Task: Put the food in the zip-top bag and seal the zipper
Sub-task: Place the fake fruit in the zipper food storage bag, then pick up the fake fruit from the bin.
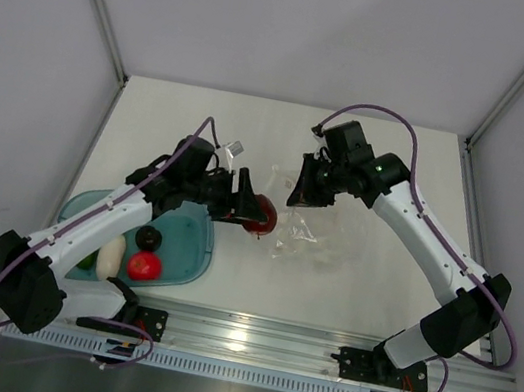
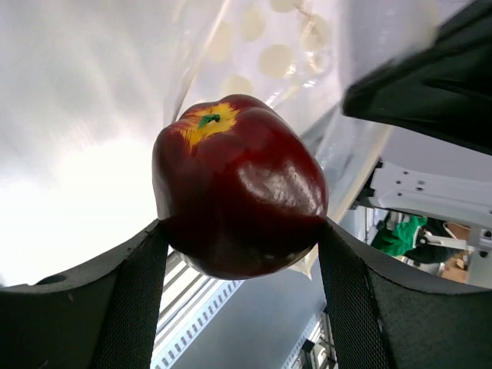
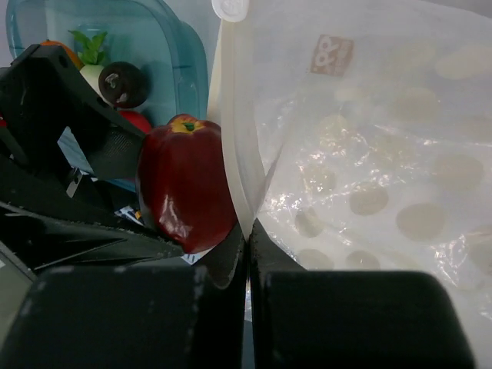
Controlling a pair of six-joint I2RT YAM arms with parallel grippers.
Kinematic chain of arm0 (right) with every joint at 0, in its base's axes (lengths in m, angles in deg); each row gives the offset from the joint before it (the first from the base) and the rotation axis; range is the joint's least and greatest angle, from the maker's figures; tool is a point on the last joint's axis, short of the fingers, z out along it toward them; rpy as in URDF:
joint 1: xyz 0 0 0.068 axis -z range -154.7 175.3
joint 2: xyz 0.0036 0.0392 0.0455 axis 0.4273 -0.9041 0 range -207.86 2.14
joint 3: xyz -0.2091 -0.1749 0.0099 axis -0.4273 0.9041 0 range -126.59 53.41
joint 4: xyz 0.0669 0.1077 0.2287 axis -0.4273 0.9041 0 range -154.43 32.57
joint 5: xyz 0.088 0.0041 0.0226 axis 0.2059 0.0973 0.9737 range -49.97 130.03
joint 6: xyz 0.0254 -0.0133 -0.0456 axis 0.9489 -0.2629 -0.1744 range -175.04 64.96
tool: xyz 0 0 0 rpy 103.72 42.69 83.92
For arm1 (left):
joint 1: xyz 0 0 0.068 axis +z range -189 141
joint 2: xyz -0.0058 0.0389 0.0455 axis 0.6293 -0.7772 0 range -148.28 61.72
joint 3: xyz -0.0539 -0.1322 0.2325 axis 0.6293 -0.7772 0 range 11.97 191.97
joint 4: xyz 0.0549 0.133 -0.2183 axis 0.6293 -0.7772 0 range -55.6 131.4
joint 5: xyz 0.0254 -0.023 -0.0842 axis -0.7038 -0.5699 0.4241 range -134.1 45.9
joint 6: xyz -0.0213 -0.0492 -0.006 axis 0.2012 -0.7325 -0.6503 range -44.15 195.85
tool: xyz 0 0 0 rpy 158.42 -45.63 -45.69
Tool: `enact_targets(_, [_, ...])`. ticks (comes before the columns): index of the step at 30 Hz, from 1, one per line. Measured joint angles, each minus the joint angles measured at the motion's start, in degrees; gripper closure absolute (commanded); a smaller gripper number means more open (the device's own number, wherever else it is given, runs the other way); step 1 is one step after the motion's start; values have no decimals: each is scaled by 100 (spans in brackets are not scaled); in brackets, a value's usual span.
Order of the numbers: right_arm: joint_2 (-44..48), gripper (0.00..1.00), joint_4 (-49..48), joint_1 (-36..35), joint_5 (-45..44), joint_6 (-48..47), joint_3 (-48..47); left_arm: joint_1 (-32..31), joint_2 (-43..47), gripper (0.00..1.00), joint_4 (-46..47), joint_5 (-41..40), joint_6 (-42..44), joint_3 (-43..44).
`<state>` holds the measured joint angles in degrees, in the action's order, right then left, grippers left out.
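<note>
My left gripper (image 1: pixel 257 213) is shut on a dark red toy apple (image 1: pixel 261 217) and holds it right at the mouth of the zip-top bag (image 1: pixel 320 239), a clear crinkly pouch lying mid-table. In the left wrist view the apple (image 2: pixel 238 188) sits between both pads, with the bag (image 2: pixel 269 54) beyond it. My right gripper (image 1: pixel 302 189) is shut on the bag's zipper strip (image 3: pixel 234 115) and lifts that edge. In the right wrist view the apple (image 3: pixel 188 181) is just left of the strip. A red fruit (image 1: pixel 143 265), a maroon piece (image 1: pixel 148 237) and a white oblong piece (image 1: pixel 110 256) lie in the tray.
The teal translucent tray (image 1: pixel 188 239) stands at the front left, under my left arm; it also shows in the right wrist view (image 3: pixel 154 38). A metal rail (image 1: pixel 297 342) runs along the table's near edge. White walls close in the back and sides.
</note>
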<state>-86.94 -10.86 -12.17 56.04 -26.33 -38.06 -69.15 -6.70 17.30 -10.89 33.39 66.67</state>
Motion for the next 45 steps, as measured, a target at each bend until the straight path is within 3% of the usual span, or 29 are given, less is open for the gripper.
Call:
enact_targets(3, [0,100,-39,4,96,-2,48,-79,-140,56,-439,-208,90,212])
enact_targets(11, [0,100,-96,11,216,-4,70,-306,-205,43,-748,-365,304,778])
enact_targets(12, [0,100,-103,17,238,-4,70,-317,-223,35,-785,-365,321,826])
enact_targets(14, [0,100,-120,24,269,-4,70,-341,-293,1,-887,-387,389,949])
enact_targets(25, [0,100,-125,173,396,-7,70,-387,-195,0,-1362,-1222,494,1134])
enact_targets(33, [0,100,-122,216,396,-31,87,-304,614,0,-2006,-2929,323,1141])
enact_targets(38, [0,100,-120,254,404,-52,199,529,671,0,-2691,-3462,-42,1051])
enact_targets(45, [4,100,-120,356,452,-149,289,1650,667,0,-3379,-3759,-562,-90])
